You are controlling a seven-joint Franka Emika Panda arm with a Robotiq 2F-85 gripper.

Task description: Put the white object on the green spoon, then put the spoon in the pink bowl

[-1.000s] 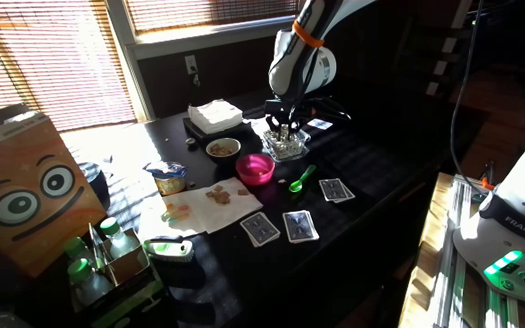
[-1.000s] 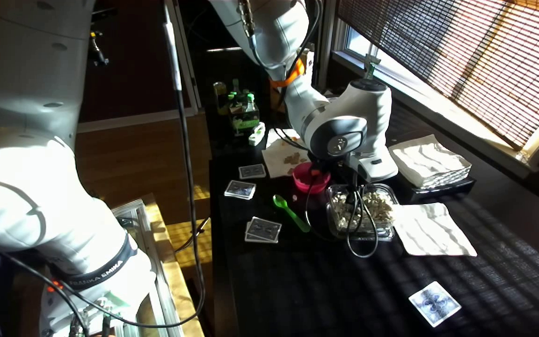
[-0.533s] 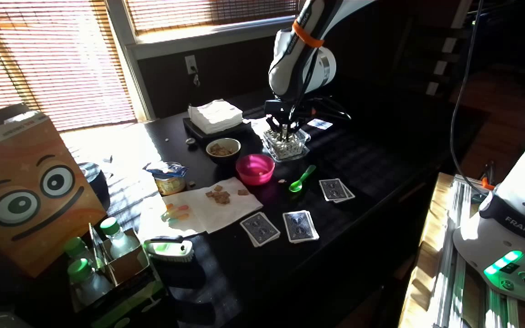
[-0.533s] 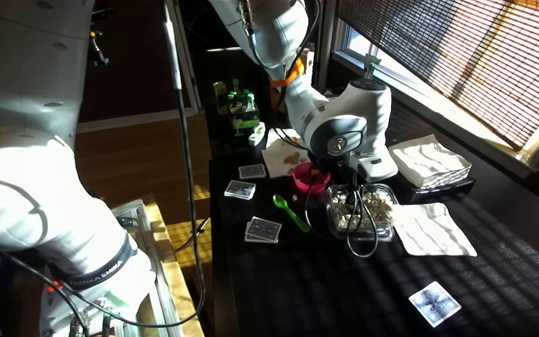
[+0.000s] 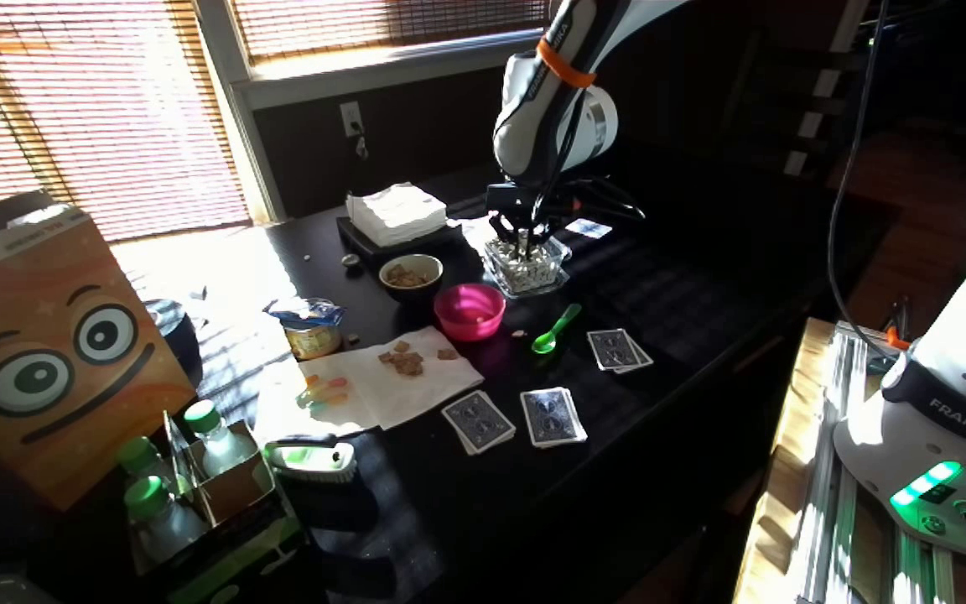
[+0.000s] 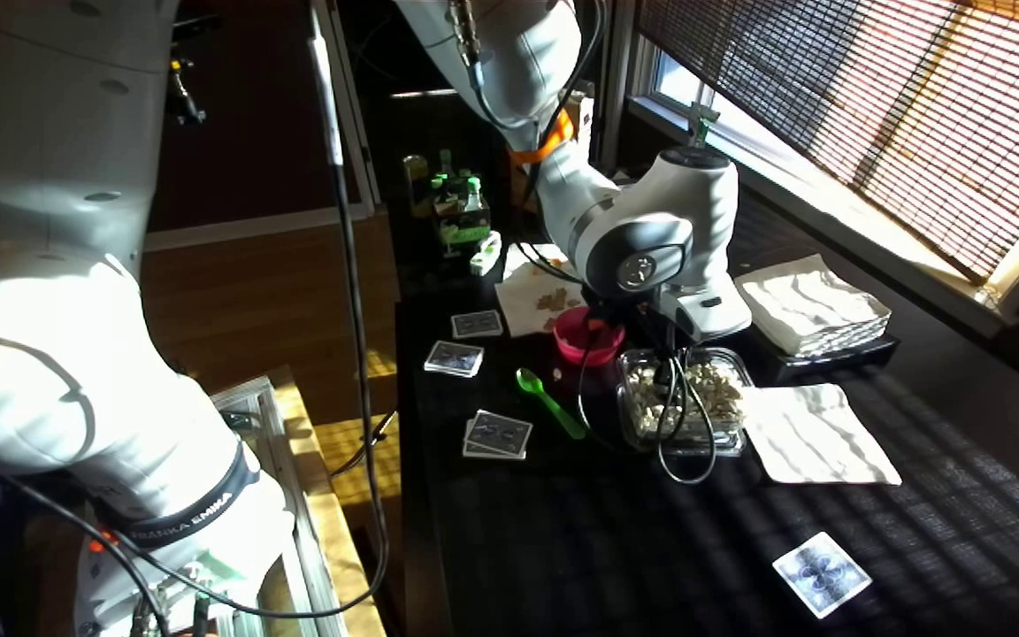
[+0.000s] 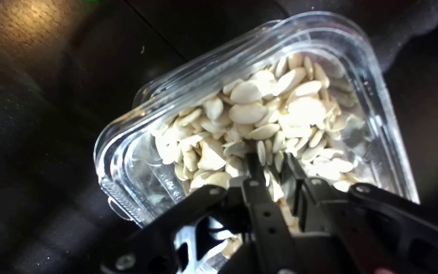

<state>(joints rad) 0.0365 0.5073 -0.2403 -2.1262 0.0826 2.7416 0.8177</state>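
Several white seeds (image 7: 247, 114) fill a clear plastic container (image 7: 384, 110). My gripper (image 7: 271, 158) reaches down into it, its fingertips among the seeds. A few seeds (image 7: 261, 153) stand on edge pinched between the fingers, which are close together; how many are held is unclear. In the exterior views the gripper (image 5: 523, 252) points straight down over the container, and the arm and cables partly cover it. The green spoon (image 5: 567, 317) lies flat on the dark table beside the container. The pink bowl (image 5: 470, 315) stands upright near both, with a small bit inside.
A dark bowl of brown cereal (image 5: 410, 289) stands behind the pink bowl. A napkin stack (image 5: 397, 216) sits at the back. Playing cards (image 5: 552, 417) lie near the table's front edge. Loose cables (image 6: 686, 451) hang from the wrist beside the container.
My gripper's fingers have come closer together among the seeds. The arm has stayed almost in place; spoon and bowl have not moved.
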